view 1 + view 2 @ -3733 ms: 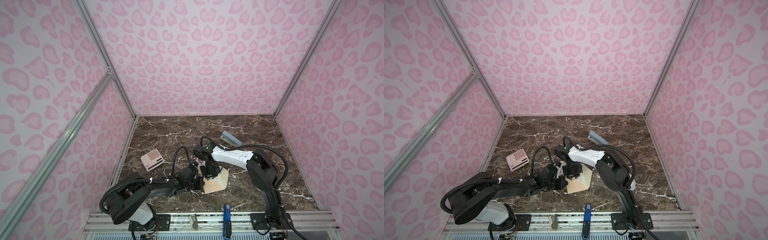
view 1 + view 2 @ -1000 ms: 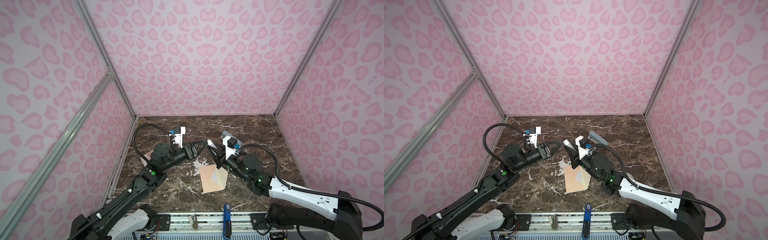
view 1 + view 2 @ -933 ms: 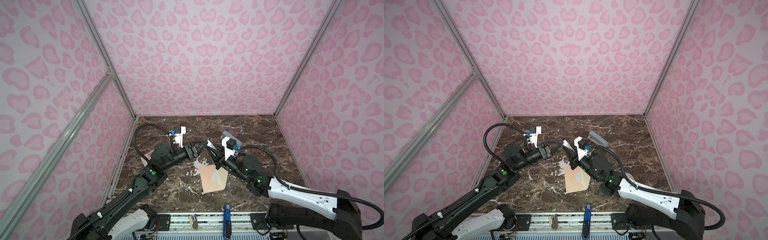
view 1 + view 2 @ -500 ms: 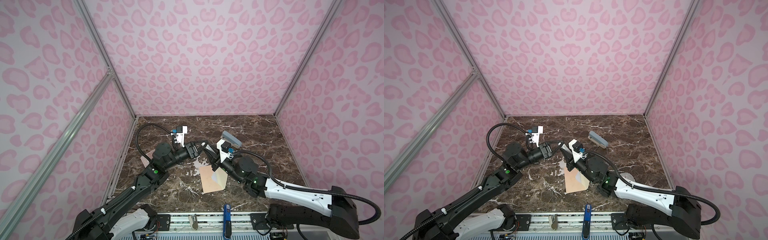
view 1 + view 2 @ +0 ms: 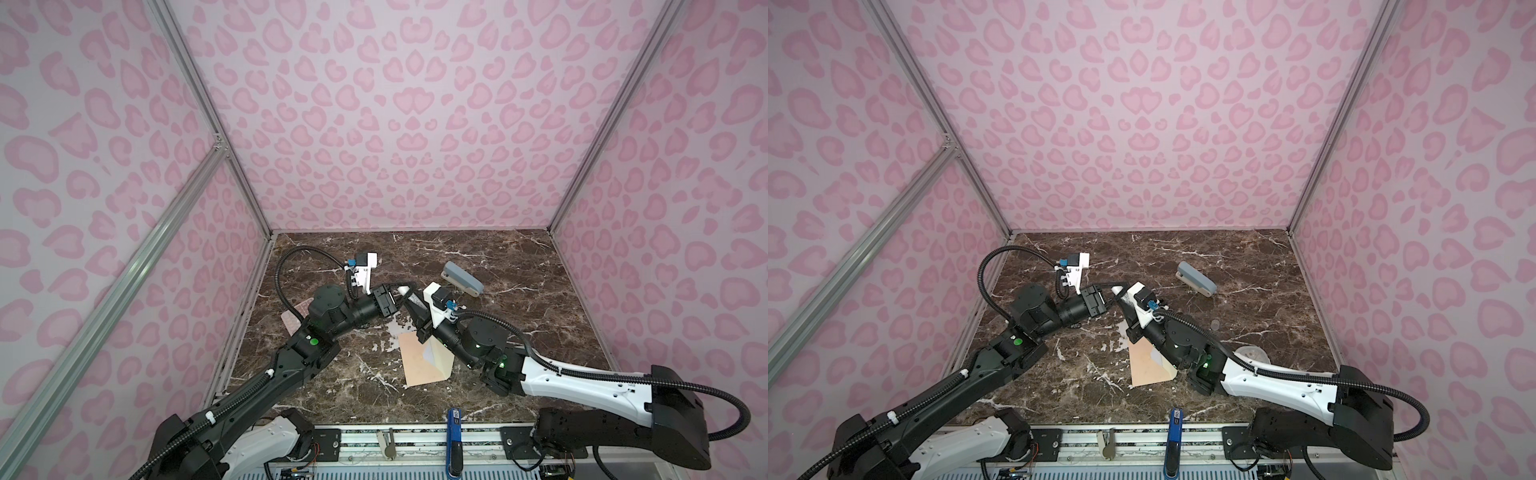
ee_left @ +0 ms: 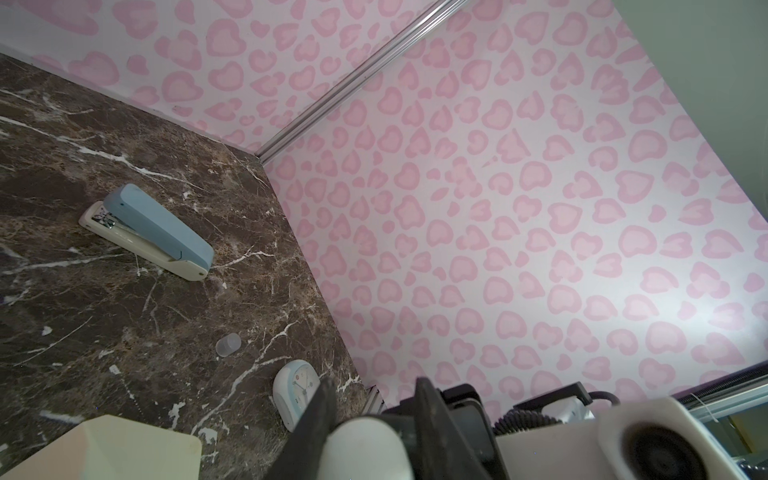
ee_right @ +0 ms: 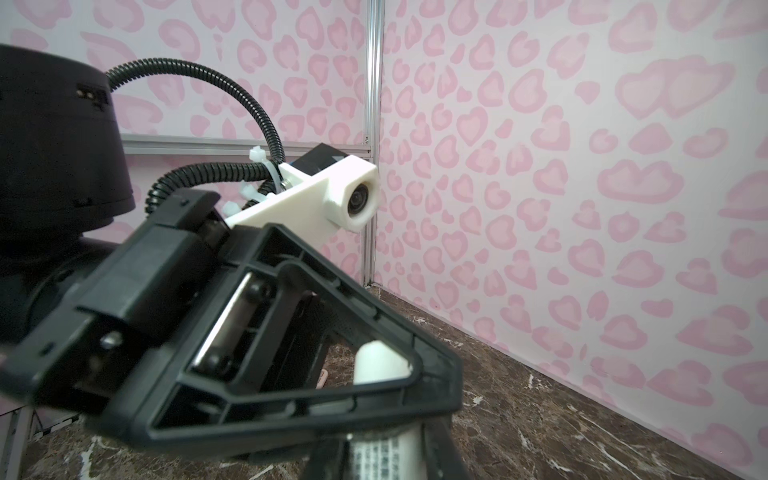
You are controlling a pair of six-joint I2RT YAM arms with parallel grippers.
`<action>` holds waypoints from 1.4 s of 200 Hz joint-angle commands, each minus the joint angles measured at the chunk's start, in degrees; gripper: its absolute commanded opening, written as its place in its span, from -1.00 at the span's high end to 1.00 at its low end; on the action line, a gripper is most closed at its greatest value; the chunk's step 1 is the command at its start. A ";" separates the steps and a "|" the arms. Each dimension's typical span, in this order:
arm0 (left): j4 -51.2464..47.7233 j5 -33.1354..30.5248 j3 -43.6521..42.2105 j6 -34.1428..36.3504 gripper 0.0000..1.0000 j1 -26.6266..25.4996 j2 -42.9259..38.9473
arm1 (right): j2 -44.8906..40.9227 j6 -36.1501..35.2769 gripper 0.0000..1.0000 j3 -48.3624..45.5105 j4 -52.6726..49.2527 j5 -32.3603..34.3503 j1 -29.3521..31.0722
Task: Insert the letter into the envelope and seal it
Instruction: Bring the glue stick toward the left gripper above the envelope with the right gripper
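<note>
The peach envelope [image 5: 420,365] [image 5: 1147,368] lies flat on the marble table with its cream flap [image 6: 104,446] open. The letter is hidden from view. Above the table, behind the envelope, my two grippers meet tip to tip. My right gripper [image 5: 410,302] [image 5: 1126,302] [image 7: 380,461] is shut on a white glue stick [image 7: 384,455] with printed text on its body. My left gripper [image 5: 400,291] [image 5: 1118,291] [image 6: 376,395] has its fingers on both sides of the stick's white cap [image 6: 365,449] [image 7: 376,365], closed against it.
A blue-grey stapler [image 5: 463,278] [image 6: 153,232] lies at the back right. A pink calculator [image 5: 296,318] sits half under the left arm. A small white clock [image 5: 1250,355] [image 6: 295,386] and a clear cup [image 6: 228,345] stand on the right. A blue tool [image 5: 455,419] rests at the front rail.
Both arms lifted off the envelope earlier. Over the last second the grippers came together in the air, and the left jaws narrowed round the stick's white cap.
</note>
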 commanded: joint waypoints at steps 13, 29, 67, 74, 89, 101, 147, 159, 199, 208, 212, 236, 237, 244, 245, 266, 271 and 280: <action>1.29 2.28 0.42 0.68 0.54 -0.12 -0.02 | 0.97 -2.34 0.78 0.31 0.89 3.03 0.57; 0.75 1.97 0.43 1.05 0.59 -0.12 -0.19 | 1.08 -2.60 0.65 0.21 0.19 3.15 0.74; -2.70 0.89 1.43 3.08 0.62 0.05 -1.12 | -0.26 -2.15 0.27 -0.49 -3.06 2.94 0.89; -3.37 0.54 1.66 3.35 0.62 0.14 -1.24 | -0.69 -1.90 0.22 -0.74 -3.90 2.66 0.94; -4.31 0.13 1.93 3.82 0.62 0.27 -1.34 | -1.65 -1.49 0.14 -1.18 -5.41 2.17 0.98; -4.31 0.16 1.92 3.87 0.62 0.32 -1.17 | -2.29 -1.15 0.10 -1.49 -6.43 2.28 0.98; -5.50 -0.43 2.44 4.73 0.63 0.49 -1.08 | -3.86 0.75 0.02 -2.11 -11.29 0.76 1.14; -6.29 -0.66 2.87 5.23 0.63 0.56 -1.16 | -4.38 1.23 0.06 -2.53 -12.09 0.44 1.21; -8.59 -1.22 3.70 6.57 0.63 0.58 -1.15 | -6.27 1.68 0.23 -3.32 -13.93 0.84 1.17; -9.23 -1.32 4.01 6.90 0.63 0.58 -1.04 | -6.76 1.85 0.26 -3.57 -14.21 0.96 1.16; -9.43 -1.38 4.10 7.04 0.63 0.58 -1.03 | -6.94 1.92 0.27 -3.65 -14.23 0.96 1.21; -10.04 -1.74 4.10 7.47 0.63 0.58 -0.81 | -7.35 2.29 0.33 -3.67 -14.80 0.70 1.16; -10.07 -1.79 4.11 7.49 0.63 0.58 -0.77 | -7.35 2.34 0.33 -3.71 -14.87 0.70 1.16; -10.44 -1.79 4.09 7.71 0.63 0.58 -0.73 | -7.31 2.64 0.35 -3.65 -15.10 0.63 1.22; -10.49 -1.81 4.06 7.74 0.63 0.58 -0.68 | -7.29 2.69 0.36 -3.61 -15.10 0.62 1.19; -10.97 -1.75 4.12 7.96 0.62 0.58 -0.55 | -7.27 3.18 0.44 -3.58 -14.98 0.26 1.18; -11.13 -1.79 4.06 8.05 0.61 0.58 -0.55 | -7.14 3.41 0.46 -3.57 -15.02 0.26 1.22; -11.16 -1.80 4.12 8.19 0.56 0.59 -0.59 | -6.86 3.81 0.49 -3.44 -14.86 0.25 1.18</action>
